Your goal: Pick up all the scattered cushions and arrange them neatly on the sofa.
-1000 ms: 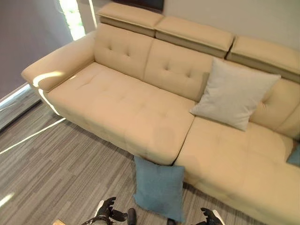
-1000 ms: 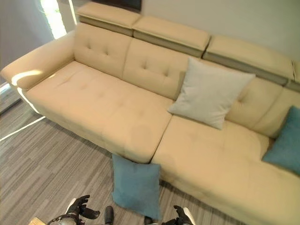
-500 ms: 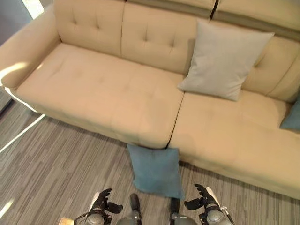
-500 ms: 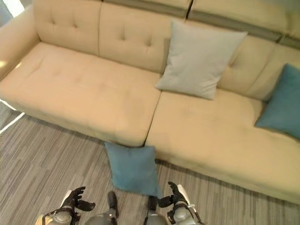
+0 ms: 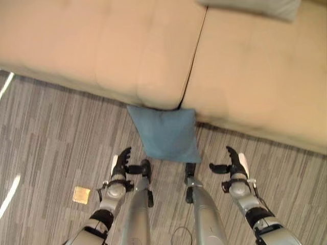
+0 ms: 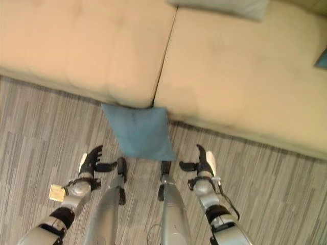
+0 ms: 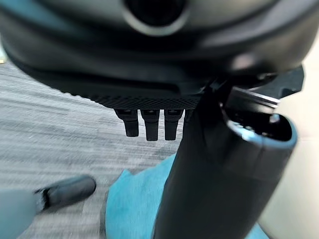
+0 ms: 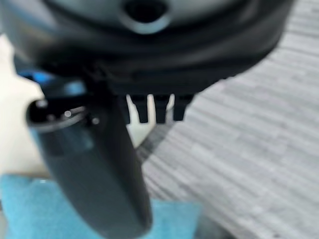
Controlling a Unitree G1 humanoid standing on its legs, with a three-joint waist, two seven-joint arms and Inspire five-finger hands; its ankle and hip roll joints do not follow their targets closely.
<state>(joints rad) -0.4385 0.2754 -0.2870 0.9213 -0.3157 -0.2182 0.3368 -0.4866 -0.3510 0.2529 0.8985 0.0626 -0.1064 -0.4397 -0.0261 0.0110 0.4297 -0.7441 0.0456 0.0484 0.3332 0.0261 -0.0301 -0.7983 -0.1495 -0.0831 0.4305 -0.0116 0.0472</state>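
Observation:
A blue cushion [image 5: 165,132] lies on the floor, its far edge against the front of the beige sofa [image 5: 102,46] where the two seat cushions meet. My left hand [image 5: 121,164] hovers open to the cushion's near left, thumb pointing inward. My right hand [image 5: 234,163] hovers open to its near right. Neither touches the cushion. The blue cushion [image 7: 129,204] also shows past the left hand's fingers [image 7: 147,124], and the same cushion [image 8: 30,209] past the right hand. A grey cushion [image 5: 250,6] rests on the sofa at the top edge of the view.
Grey striped carpet [image 5: 51,132] covers the floor in front of the sofa. A small tan square tag [image 5: 81,194] lies on it to the left of my left arm. A sliver of another blue cushion [image 6: 322,60] shows at the sofa's right edge.
The camera has tipped down and moved nearer, so the sofa's backrest has left the view. Both hands have moved lower on either side of the blue cushion.

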